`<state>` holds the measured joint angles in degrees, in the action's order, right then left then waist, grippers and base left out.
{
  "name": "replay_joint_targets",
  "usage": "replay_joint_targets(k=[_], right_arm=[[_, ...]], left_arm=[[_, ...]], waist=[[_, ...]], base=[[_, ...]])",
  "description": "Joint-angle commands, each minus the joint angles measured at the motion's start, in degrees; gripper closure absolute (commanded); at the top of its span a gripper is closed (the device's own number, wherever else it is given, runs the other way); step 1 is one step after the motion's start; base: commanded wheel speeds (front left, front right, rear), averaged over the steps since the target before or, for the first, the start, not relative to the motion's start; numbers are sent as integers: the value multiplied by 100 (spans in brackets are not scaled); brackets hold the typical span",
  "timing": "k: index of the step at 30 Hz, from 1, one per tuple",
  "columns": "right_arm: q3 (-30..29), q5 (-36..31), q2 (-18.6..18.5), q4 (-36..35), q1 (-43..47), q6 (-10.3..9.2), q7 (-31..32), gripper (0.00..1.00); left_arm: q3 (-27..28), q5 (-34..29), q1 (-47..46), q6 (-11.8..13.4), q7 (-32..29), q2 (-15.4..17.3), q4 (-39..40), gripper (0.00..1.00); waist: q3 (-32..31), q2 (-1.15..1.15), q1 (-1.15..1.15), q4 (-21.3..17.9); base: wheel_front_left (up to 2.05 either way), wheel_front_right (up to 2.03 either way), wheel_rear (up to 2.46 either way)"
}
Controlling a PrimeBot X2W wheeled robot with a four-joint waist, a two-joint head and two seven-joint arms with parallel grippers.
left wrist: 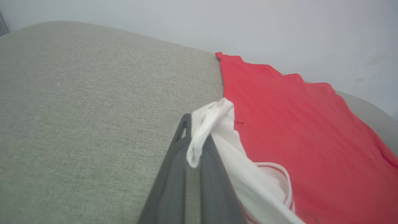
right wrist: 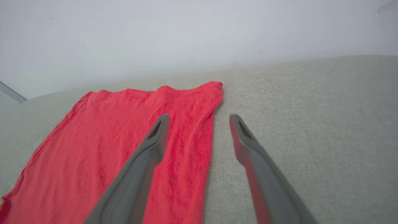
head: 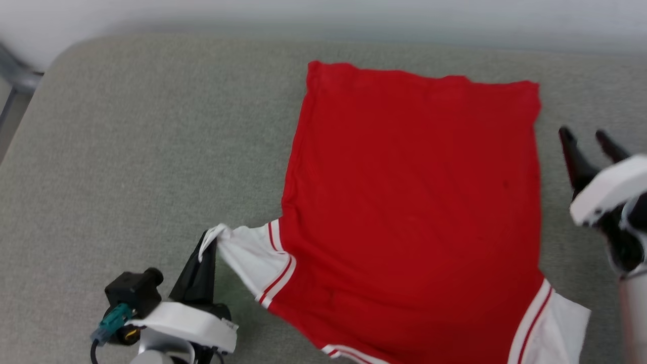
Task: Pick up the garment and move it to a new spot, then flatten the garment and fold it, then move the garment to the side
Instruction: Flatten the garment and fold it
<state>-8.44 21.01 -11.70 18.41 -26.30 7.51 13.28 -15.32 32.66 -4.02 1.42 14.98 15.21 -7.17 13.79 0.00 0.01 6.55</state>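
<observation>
On the grey-green cushion (head: 126,151), garment (head: 414,212) lies spread red back up, left gripper (head: 208,238) clamped on its white sleeve (head: 247,258), right gripper (head: 584,135) wide apart, empty, just beside its right edge.

**No writing to read**

Nothing legible shows anywhere. The red shirt (head: 412,202) lies with a plain side up, striped trim its only marking. The teal plug (head: 112,319) on the arm may carry print, but it is too blurred to tell.

The left pincer (head: 208,241) and right pincer (head: 586,135) are made of long dark tapered fingers (right wrist: 140,174) under white housings (head: 187,323); a black camera block (head: 132,290) with teal plug (head: 113,318) is fitted.
</observation>
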Motion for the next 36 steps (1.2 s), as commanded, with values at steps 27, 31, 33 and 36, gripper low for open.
replay_joint_targets(k=[27,31,33,36], right_arm=[[-999,-1958,-497,2565,-2699,-4,4013,27],[-1147,-2086,-429,2421,-2602,-3,4126,100],[-1169,-2076,-465,2274,-2668,-3,4008,100],[-1133,-2035,-549,2041,-2763,-3,3923,100]], left_arm=[[359,-804,-1084,-880,28,-934,-188,100],[323,-793,-1108,-890,28,-964,-239,100],[280,-749,-1093,-892,28,-966,-246,100],[284,-728,-1008,-894,28,-930,-266,100]], waist=[[1570,0,-1,1123],[1529,0,-1,1180],[1477,0,-1,1197],[1349,0,-1,1182]], base=[[0,0,0],[0,0,0],[0,0,0],[0,0,0]])
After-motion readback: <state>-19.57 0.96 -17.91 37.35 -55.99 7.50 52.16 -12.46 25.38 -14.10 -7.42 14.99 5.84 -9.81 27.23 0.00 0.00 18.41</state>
